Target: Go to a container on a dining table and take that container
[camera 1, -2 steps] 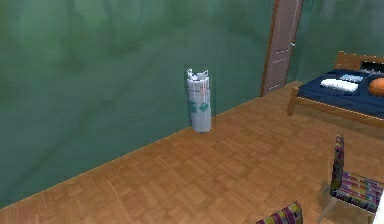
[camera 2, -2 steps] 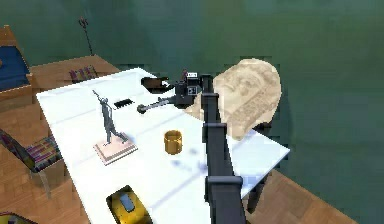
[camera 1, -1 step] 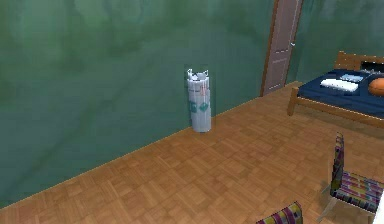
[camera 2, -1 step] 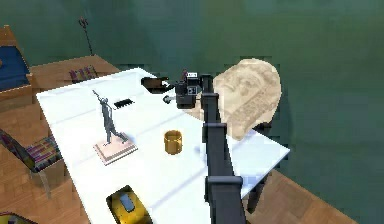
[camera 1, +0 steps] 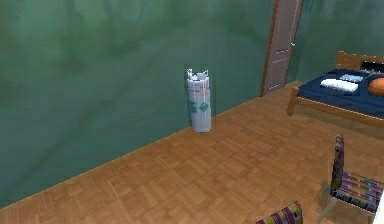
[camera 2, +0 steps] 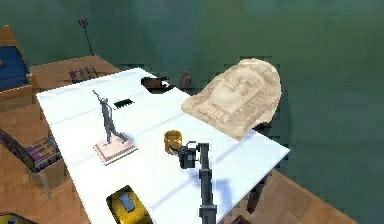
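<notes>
A small gold cup-like container (camera 2: 173, 139) stands on the white dining table (camera 2: 80, 110), near the table's middle. The dark arm rises from the arm side view's bottom edge, and the gripper (camera 2: 185, 154) sits just right of and below the gold container. With the container standing on the tabletop at the gripper's far end, I cannot tell whether the gripper holds anything, or whether it touches the container.
On the table also stand a grey figurine on a pink base (camera 2: 110, 132), a large pale stone face sculpture (camera 2: 236, 96), a dark bowl (camera 2: 155, 84) and a yellow object (camera 2: 128, 205). Striped chairs (camera 2: 35, 155) flank the table. Ahead are a green wall, a white bin (camera 1: 198, 100), a door (camera 1: 282, 45), a bed (camera 1: 340, 92) and a chair (camera 1: 352, 180).
</notes>
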